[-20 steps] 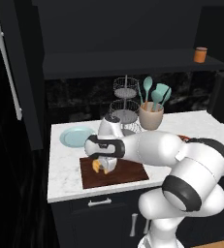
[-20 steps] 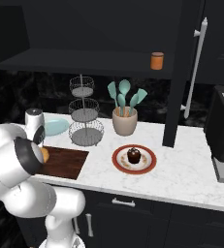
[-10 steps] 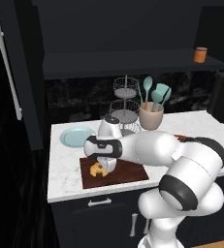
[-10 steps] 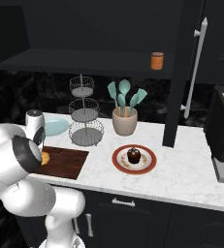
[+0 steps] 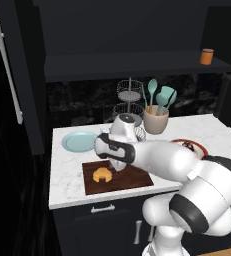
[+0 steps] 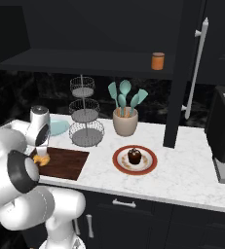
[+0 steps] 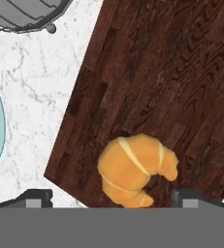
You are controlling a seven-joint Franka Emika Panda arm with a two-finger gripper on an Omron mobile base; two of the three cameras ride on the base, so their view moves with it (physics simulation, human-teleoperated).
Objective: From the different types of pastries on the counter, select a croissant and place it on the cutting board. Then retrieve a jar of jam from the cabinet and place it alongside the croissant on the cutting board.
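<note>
Our gripper (image 7: 111, 197) hangs just above the board (image 7: 181, 72) with its two tips spread wide and nothing between them; the croissant (image 7: 135, 170) lies free on the wood under the gap, near the board's corner, so we judge it already set down. We take it for a light, flaky thing that would crush or shed under a hard pinch, and if it needed lifting again we would close gently across its thick middle, not on the thin horns. In the left base view the gripper (image 5: 118, 167) points down beside the croissant (image 5: 102, 174), which sits on the half of the board (image 5: 132, 180) nearer the blue plate (image 5: 77, 141), leaving bare wood on the other half for the jar. The arm reaches low and forward from the base, forearm nearly level over the board, wrist bent down. The right base view shows the croissant (image 6: 42, 159) at the board's (image 6: 67, 163) near left end. The jar (image 5: 206, 56) stands up on the dark shelf, well above and far to the right of the board; in the right base view the jar (image 6: 158, 61) is high above the crock. We expect it to be rigid, smooth and heavier than the pastry, best taken across its round body below the lid, squarely, since glass may slip.
</note>
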